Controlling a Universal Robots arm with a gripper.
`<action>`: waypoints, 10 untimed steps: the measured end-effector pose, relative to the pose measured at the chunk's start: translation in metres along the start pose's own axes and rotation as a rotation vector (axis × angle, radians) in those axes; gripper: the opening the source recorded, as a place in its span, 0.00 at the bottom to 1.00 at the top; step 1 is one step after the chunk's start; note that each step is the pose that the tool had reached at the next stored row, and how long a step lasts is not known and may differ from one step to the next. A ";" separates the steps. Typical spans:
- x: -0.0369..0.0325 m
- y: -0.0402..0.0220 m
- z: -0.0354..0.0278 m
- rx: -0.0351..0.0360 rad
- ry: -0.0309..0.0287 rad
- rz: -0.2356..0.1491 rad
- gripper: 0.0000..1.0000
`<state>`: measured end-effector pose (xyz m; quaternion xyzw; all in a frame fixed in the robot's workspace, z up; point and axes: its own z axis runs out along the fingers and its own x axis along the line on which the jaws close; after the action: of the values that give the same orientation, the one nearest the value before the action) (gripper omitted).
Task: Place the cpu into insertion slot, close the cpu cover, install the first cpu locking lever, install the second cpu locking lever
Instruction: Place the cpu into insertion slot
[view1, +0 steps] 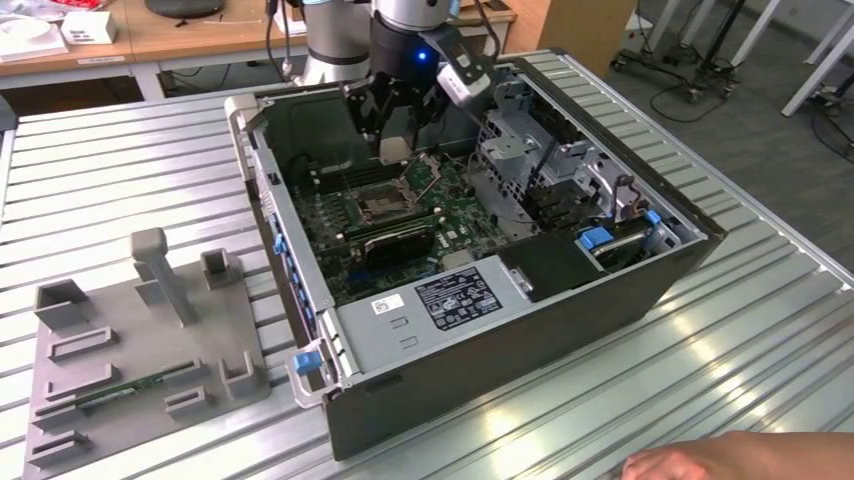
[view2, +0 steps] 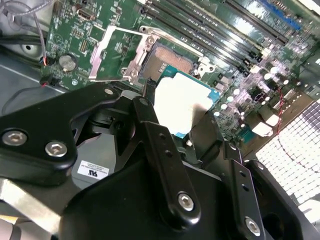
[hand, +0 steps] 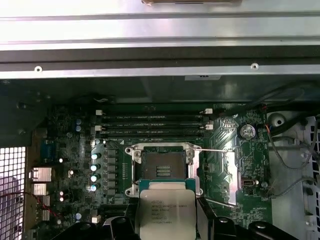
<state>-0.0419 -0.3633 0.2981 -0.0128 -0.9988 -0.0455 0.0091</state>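
**Ribbed metal table, open computer case: chip held over socket**

Exterior view: on the table (view1: 694, 400), the gripper (view1: 394, 142) hangs inside the case (view1: 507, 370). Its jaws are clamped on the chip (view1: 394, 151), above the socket (view1: 378, 205).

Second wrist view: the cover (view2: 114, 52) is swung open and the chip is apart from the socket.

First wrist view: chip edges look parallel to the socket.

Recommendation: hold the chip level, centre it, and lower it without sliding.

The cpu (hand: 167, 214) is cut off by the first wrist view's edge, its print unreadable.
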 end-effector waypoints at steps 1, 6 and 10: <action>0.0000 -0.0010 0.0004 0.0001 0.0001 0.000 0.54; 0.0000 -0.0037 0.0039 0.0000 0.0000 0.000 0.54; 0.0001 -0.0050 0.0075 0.0001 0.0000 0.000 0.54</action>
<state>-0.0423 -0.3676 0.2902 -0.0129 -0.9988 -0.0454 0.0091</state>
